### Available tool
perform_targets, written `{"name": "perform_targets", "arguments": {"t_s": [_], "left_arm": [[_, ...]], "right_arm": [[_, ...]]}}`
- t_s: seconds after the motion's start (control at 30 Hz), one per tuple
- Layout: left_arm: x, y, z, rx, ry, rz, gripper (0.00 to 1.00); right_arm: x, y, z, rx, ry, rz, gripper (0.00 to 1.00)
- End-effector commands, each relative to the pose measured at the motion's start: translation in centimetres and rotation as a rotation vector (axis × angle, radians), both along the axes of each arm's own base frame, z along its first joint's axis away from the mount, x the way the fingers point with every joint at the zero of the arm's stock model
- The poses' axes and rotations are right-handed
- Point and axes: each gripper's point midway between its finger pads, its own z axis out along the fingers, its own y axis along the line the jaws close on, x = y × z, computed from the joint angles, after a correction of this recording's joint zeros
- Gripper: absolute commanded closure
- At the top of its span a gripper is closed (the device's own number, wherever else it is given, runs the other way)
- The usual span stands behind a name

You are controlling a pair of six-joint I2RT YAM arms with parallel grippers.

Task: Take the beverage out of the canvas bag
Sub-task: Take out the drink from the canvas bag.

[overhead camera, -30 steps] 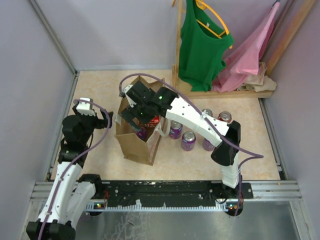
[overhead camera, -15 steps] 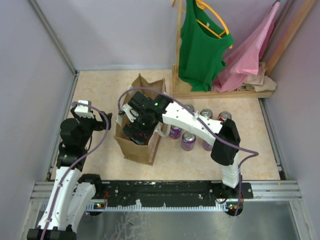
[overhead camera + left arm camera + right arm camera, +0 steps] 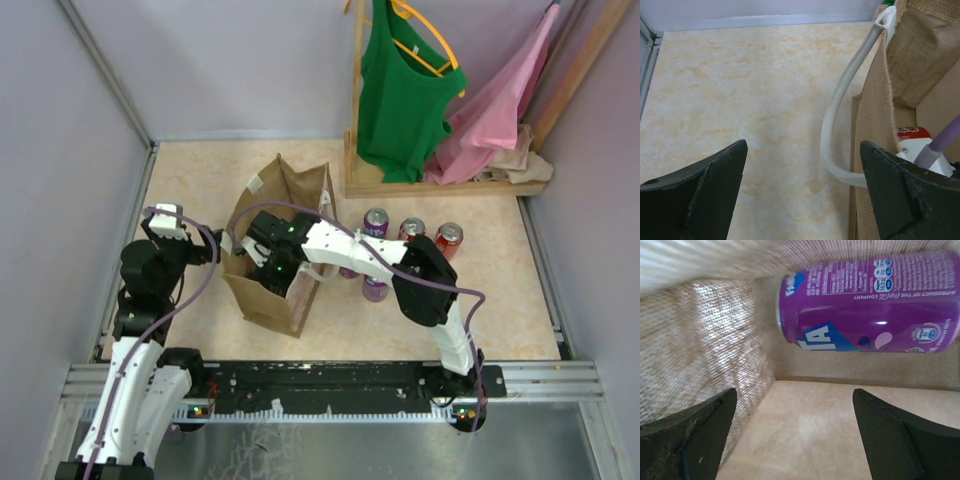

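Observation:
The tan canvas bag (image 3: 270, 300) stands upright left of centre with its mouth open. My right gripper (image 3: 268, 262) reaches down inside it, so its tips are hidden from above. In the right wrist view the right gripper (image 3: 795, 435) is open and empty above the bag's flat bottom. A purple Fanta can (image 3: 870, 302) lies on its side against the woven bag wall (image 3: 700, 330), just beyond the fingers. My left gripper (image 3: 802, 190) is open and empty, beside the bag's pale strap handle (image 3: 840, 120); from above the left gripper (image 3: 205, 245) sits left of the bag.
Several cans stand on the floor right of the bag: three purple ones (image 3: 375, 221), two red-topped ones (image 3: 411, 229) (image 3: 449, 235). A wooden rack (image 3: 355, 110) with a green top (image 3: 400, 90) and pink cloth (image 3: 495, 110) stands at the back right. Grey walls enclose the table.
My right gripper has gone down from the bag's mouth deep into the bag, its forearm now over the opening. The left arm has barely moved.

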Motion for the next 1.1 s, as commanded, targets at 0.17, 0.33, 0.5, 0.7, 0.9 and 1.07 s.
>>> {"name": "perform_targets", "arguments": {"t_s": [0.17,0.33,0.5,0.7,0.9,1.07], "left_arm": [[0.0,-0.3,-2.3,-0.013,0.058,-0.005,0.0],[0.1,-0.2,-2.6,-0.001,0.063,-0.006,0.0],[0.0,-0.1,-2.9,-0.003,0.073,-0.002,0.0],[-0.2,-0.2,-3.7,-0.005,0.09,-0.006,0.0],[-0.2,0.2,-2.4,-0.002,0.055,0.015,0.0],[-0.2,0.2,-2.5,-0.009,0.058,0.018,0.0]], "right_arm": [[-0.8,-0.3,-5.6,-0.113,0.033,0.002,0.01],[-0.5,-1.9,-9.6,-0.22,0.028,-0.057,0.01],[-0.8,-3.8,-12.6,-0.314,0.033,-0.107,0.01],[-1.0,-6.0,-15.8,-0.438,0.035,-0.146,0.01],[-1.1,-6.5,-16.0,-0.459,0.038,-0.169,0.41],[-0.1,-6.8,-15.2,-0.473,-0.019,-0.188,0.88]]}}
